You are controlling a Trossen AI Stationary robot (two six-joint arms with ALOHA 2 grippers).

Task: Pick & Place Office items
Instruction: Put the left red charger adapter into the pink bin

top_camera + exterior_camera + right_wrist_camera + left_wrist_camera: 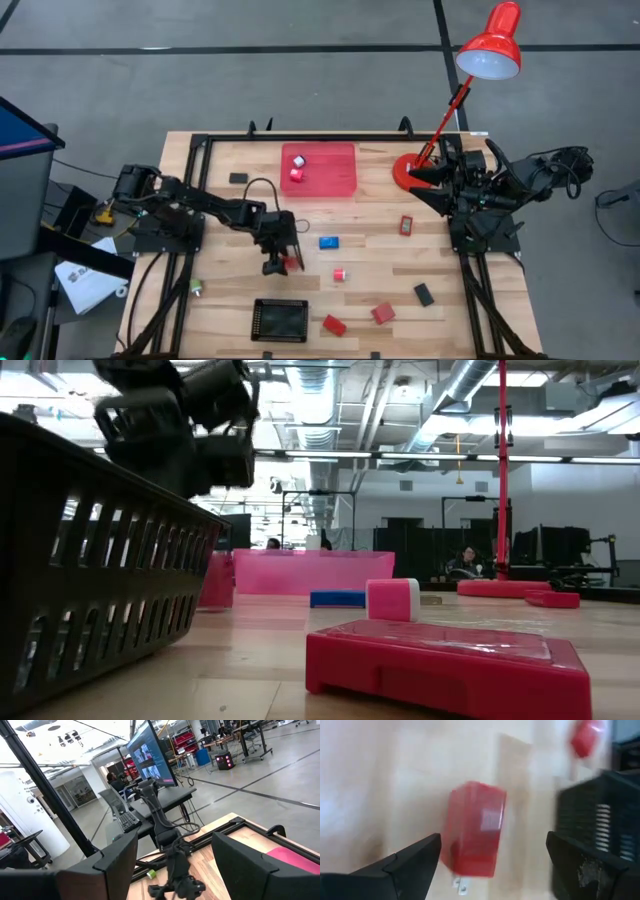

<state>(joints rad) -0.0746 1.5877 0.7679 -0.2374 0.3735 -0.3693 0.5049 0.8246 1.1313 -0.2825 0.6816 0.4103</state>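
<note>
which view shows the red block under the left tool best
The left wrist view: the red block sits mid-frame between the open left tool, two prongs showing. The high view shows only a red sliver beside that tool. The low and right wrist views don't clearly show it.

A large open-plan robotics lab or workshop: exposed ceiling ducts [470, 400], polished concrete floor [260, 775], rows of workstations with monitors [150, 755] and red storage bins [182, 742], people seated behind a wooden desk [360, 220].
</note>
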